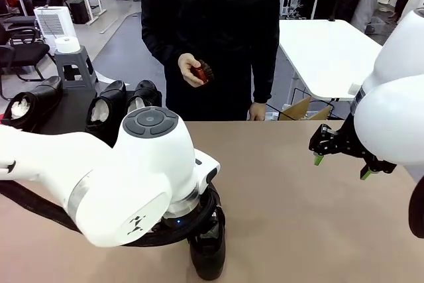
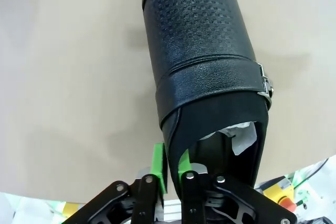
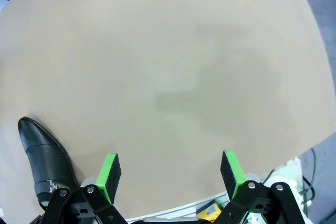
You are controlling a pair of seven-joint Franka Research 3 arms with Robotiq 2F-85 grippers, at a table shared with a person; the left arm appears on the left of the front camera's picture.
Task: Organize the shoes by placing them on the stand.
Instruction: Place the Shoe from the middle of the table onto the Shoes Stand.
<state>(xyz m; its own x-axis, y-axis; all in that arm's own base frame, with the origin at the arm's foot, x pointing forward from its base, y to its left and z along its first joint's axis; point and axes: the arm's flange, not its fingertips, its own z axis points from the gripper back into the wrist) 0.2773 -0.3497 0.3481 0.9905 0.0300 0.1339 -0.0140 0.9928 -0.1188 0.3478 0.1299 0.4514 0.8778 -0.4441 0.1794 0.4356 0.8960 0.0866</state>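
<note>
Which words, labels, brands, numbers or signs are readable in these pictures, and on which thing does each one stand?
No text can be read in any view.
Left arm: a small black mark on its white shell, a logo and not letters.
Shoe on the table: embossed dot pattern and a metal buckle, no brand visible.
Red object in the person's hand: too small to tell any print.

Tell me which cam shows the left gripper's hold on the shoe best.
Left wrist view: the left gripper has its green pads pinching the shoe at its heel collar. Front view: the arm covers it, with the shoe's end poking out below. Right wrist view shows just the shoe.
</note>
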